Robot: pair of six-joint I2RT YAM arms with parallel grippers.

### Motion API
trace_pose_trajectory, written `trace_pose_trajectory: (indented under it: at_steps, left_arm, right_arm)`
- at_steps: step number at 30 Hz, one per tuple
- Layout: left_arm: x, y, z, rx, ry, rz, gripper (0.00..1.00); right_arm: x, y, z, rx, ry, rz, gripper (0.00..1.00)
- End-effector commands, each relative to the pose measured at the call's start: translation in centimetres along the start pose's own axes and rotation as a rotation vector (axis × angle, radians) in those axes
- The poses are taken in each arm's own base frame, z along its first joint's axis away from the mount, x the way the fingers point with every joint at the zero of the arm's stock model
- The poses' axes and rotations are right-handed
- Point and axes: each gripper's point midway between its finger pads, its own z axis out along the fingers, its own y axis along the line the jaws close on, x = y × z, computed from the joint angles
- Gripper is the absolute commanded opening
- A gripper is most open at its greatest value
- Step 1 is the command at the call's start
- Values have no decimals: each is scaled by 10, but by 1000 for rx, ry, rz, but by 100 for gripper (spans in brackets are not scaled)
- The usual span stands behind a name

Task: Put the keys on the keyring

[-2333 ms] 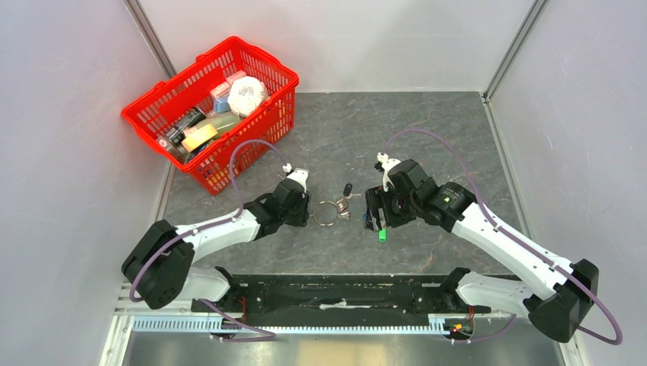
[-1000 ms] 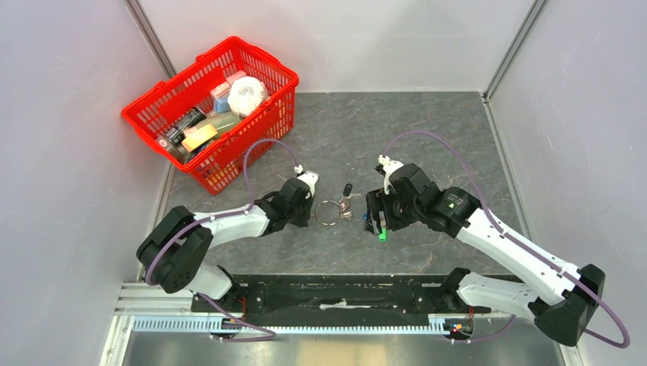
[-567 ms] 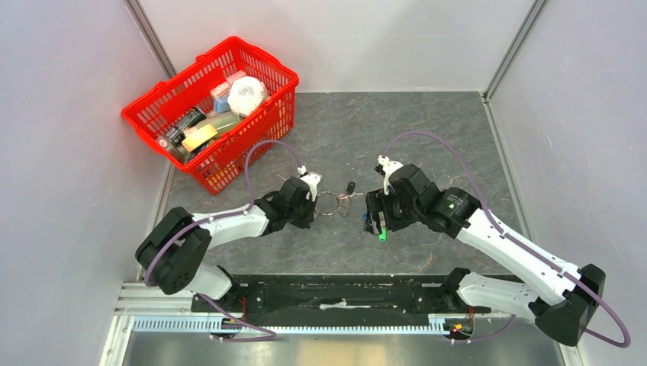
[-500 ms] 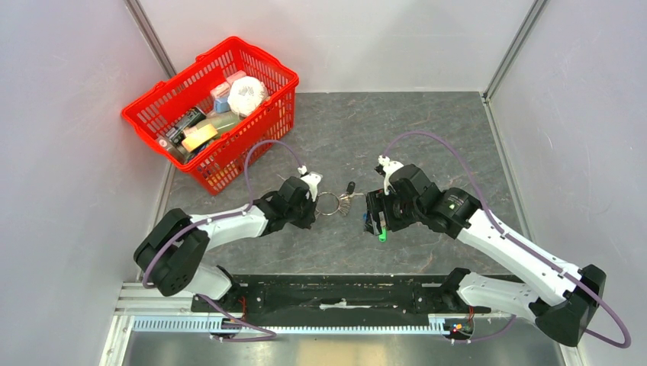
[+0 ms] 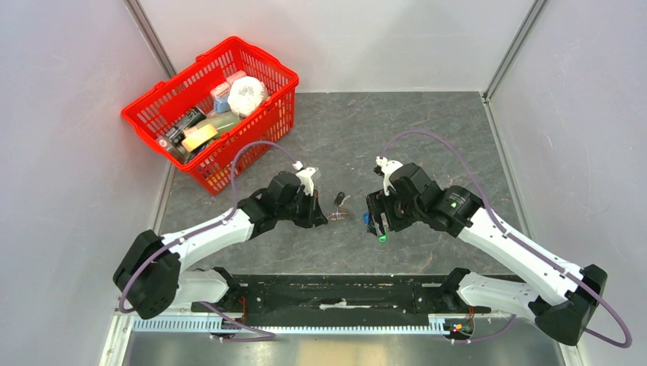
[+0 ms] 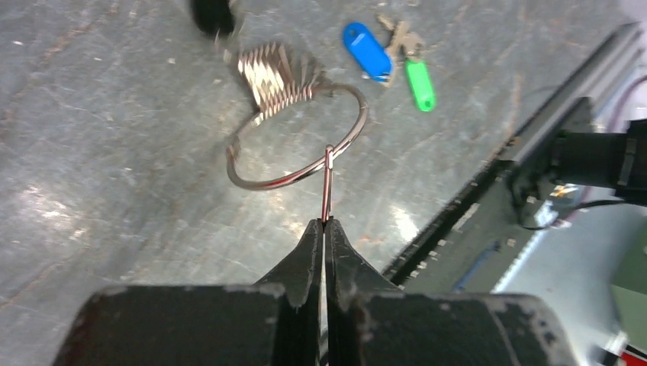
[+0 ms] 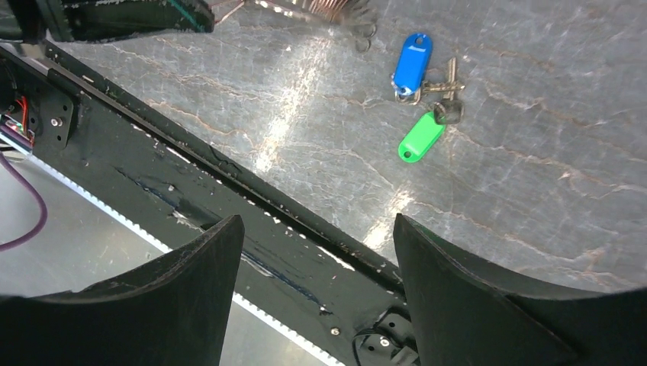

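The left tool (image 6: 326,229) is pinched shut on the keyring (image 6: 326,162), whose thin, stiff wire looks slippery. It sits mid-desk, toward the near edge. The right tool (image 7: 314,232) gapes empty above the blue-tagged key (image 7: 412,62) and green-tagged key (image 7: 420,138). Both look light and are best gripped by the plastic tags.

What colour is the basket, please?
The basket is red, clearest in the top external view.

Left arm reaches in from 7 o'clock, left pincer (image 6: 324,226) pinched tight on the keyring (image 6: 326,164). Right arm comes from 5 o'clock, right pincer (image 7: 313,229) spread wide, facing 9 o'clock.
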Motion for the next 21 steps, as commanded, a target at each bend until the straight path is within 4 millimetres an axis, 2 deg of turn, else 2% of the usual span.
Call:
trace_pose_trajectory:
  at_steps: [1,6,13,16,21]
  left_arm:
    - [-25,-53,-25,167,2,-112,2]
    - [-27,-77,-42,233,59,-194,2]
    - [-25,-101,-61,314,135,-256,2]
    - [-25,-107,-70,325,157,-267,2]
    - [-27,-114,-82,342,161,-276,2]
  right_arm:
    - [-28,1,-22,25,-80,-104,80]
    - [-41,8,-35,0,-133,-209,79]
    - [-48,34,-32,-82,-176,-454,73]
    - [-48,49,-34,-128,-218,-600,72]
    - [-35,78,-41,-292,-293,-814,74]
